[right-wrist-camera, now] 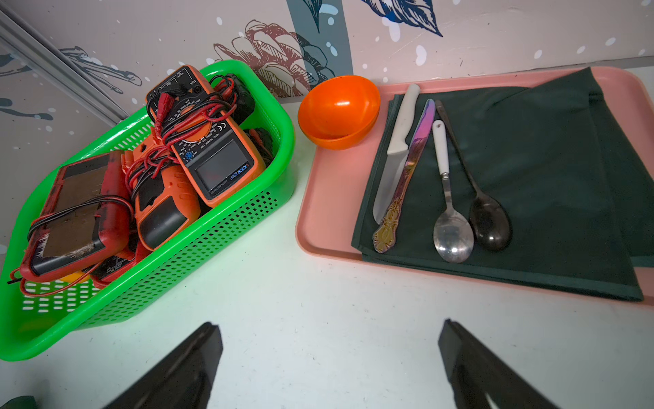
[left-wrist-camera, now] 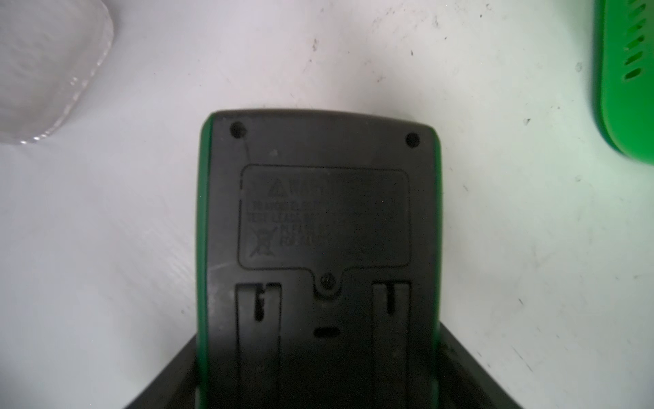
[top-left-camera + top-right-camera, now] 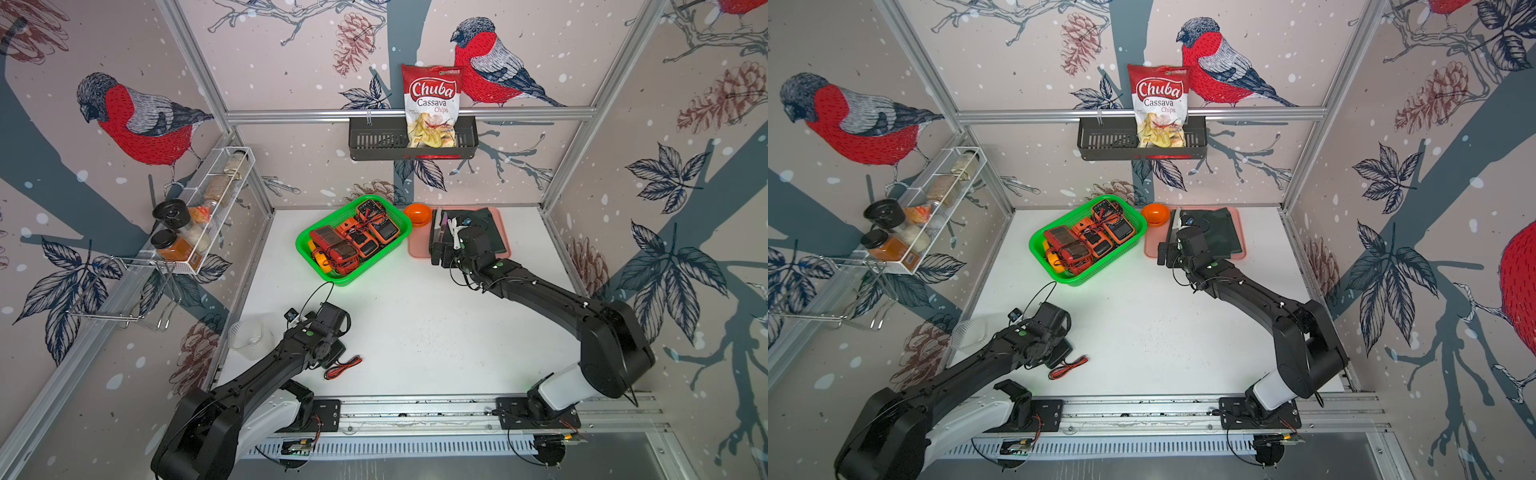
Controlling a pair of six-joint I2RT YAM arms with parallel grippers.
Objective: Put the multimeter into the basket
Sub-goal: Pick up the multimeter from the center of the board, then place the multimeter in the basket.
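Note:
The multimeter lies face down on the white table near the front left, showing a black back with green edges. My left gripper straddles it, its fingers pressed against both long sides. In both top views the arm hides most of it. Its red and black leads trail beside it. The bright green basket stands at the back centre, filled with several orange and red multimeters. My right gripper hovers open and empty by the front edge of the tray.
A pink tray with a dark cloth and cutlery sits right of the basket, an orange bowl at its corner. A clear plastic container stands left of the left arm. A wire rack and a black shelf hang on the walls.

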